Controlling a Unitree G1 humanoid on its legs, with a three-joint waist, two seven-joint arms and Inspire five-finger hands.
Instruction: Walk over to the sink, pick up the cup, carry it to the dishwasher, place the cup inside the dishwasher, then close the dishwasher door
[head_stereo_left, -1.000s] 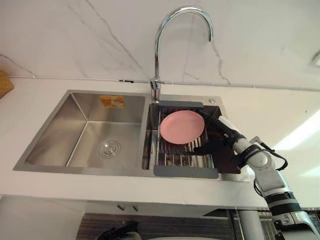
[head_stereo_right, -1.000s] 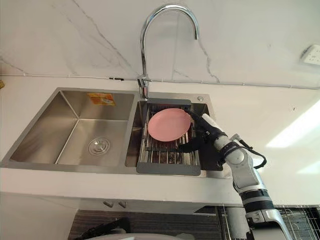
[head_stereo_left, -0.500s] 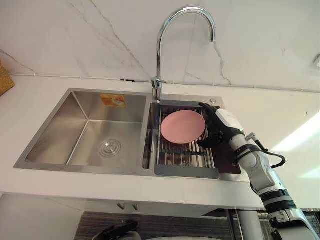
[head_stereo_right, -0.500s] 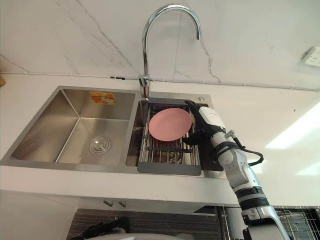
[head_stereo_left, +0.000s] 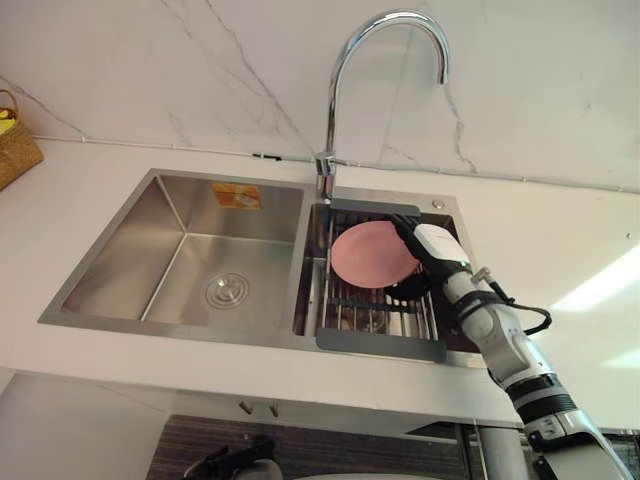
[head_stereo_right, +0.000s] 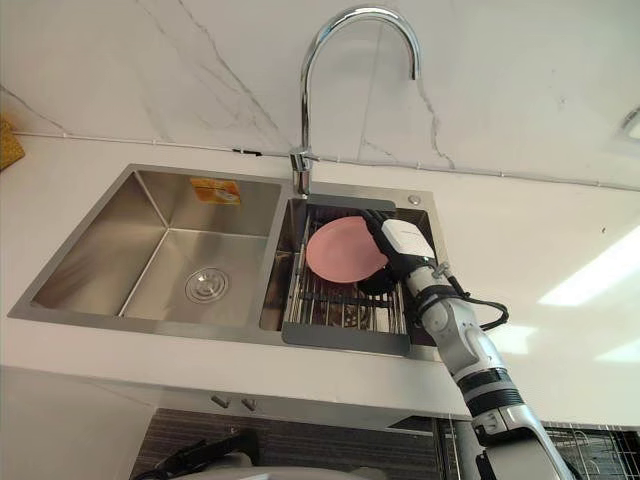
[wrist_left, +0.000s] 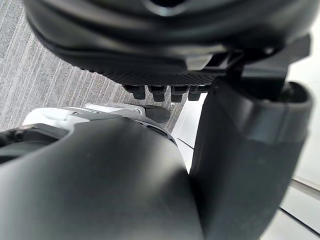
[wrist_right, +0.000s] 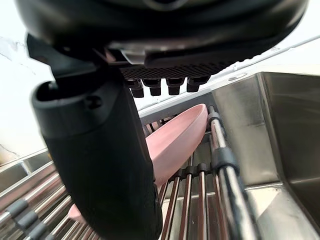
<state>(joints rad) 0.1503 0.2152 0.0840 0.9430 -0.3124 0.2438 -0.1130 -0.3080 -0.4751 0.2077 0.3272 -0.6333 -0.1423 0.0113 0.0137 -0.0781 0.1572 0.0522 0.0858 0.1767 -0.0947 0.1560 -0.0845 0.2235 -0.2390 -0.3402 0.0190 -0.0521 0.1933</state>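
Pink plate (head_stereo_right: 338, 250) lies tilted on the wire rack (head_stereo_right: 345, 312) in the right basin of the sink (head_stereo_right: 150, 240), below the faucet (head_stereo_right: 308, 100). The right hand (head_stereo_right: 400, 243) sits at the plate's right rim, thumb spread from loosely bent fingers; whether it touches the plate cannot be told. The left hand (wrist_left: 150, 75) hangs relaxed, holding nothing.

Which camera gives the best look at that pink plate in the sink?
The left eye view: the pink plate shows its round face nearly whole, on the rack. The right eye view is much the same, with the right hand at its edge. The right wrist view sees it close, edge-on.
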